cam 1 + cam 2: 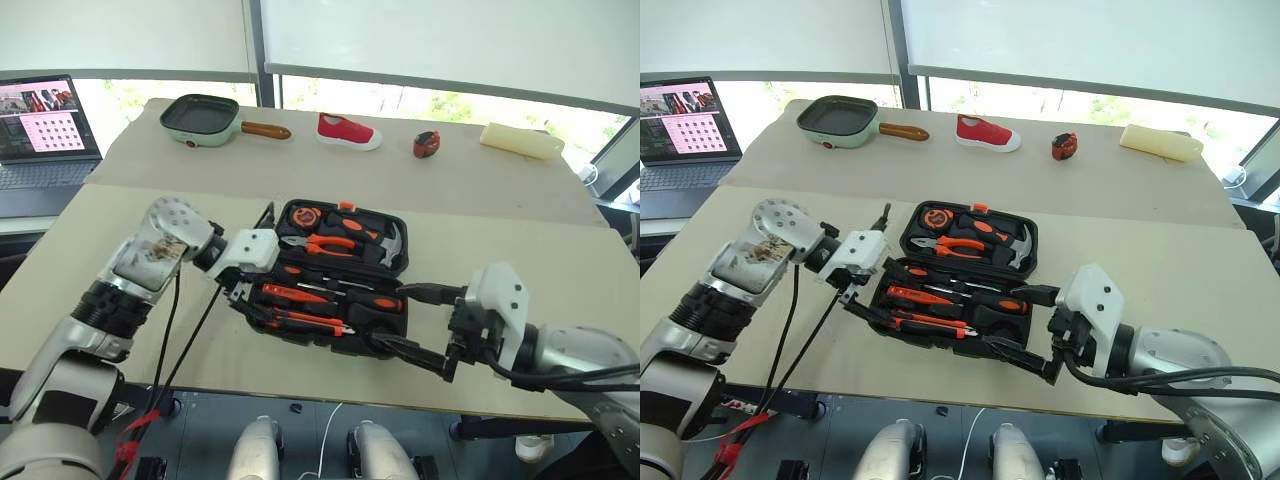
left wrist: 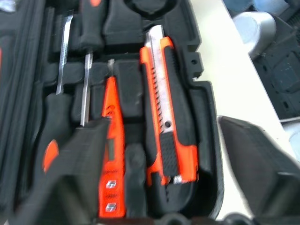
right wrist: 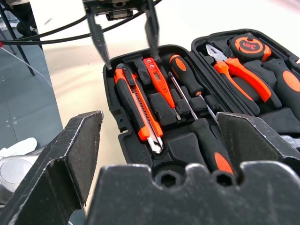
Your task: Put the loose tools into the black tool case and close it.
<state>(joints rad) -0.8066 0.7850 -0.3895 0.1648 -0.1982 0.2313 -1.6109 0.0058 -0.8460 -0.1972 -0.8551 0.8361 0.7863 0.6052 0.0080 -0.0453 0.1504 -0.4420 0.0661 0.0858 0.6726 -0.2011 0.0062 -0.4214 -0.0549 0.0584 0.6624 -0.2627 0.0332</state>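
Tool case (image 1: 340, 270), black and hinged, lies open near the front edge of the table (image 1: 120, 290), its lid half tipped back toward twelve o'clock. That half carries the pliers (image 1: 322, 243), the hammer (image 1: 385, 245) and the round tape measure (image 1: 306, 216), each in a moulded slot. The near tray holds the loose tools: the utility knife (image 2: 164, 108) lies along the outer edge, the small all-orange screwdriver (image 2: 111, 140) just beside it, then two black-handled screwdrivers (image 3: 185, 77) with their shafts running lengthwise. Each appears seated in a recess shaped for it, which is why they lie parallel and flush. No tape roll can be made out.

At nine o'clock of the case the left gripper (image 1: 238, 293) hangs just over the tray's end, above the knife handle, its two fingers parted and holding nothing; it seems placed there to press or check the last tool. At four o'clock the right gripper (image 1: 425, 330) waits level beside the tray's other end, jaws spread wide and empty, apparently braced to steady the case.

Judging by the filled slots, loading looks nearly done, and filling the near tray's empty round slot, then swinging the lid down, is probably what remains.

Behind, well apart, sit a green frying pan (image 1: 203, 118), a red shoe (image 1: 348, 131) and a laptop (image 1: 45, 130).
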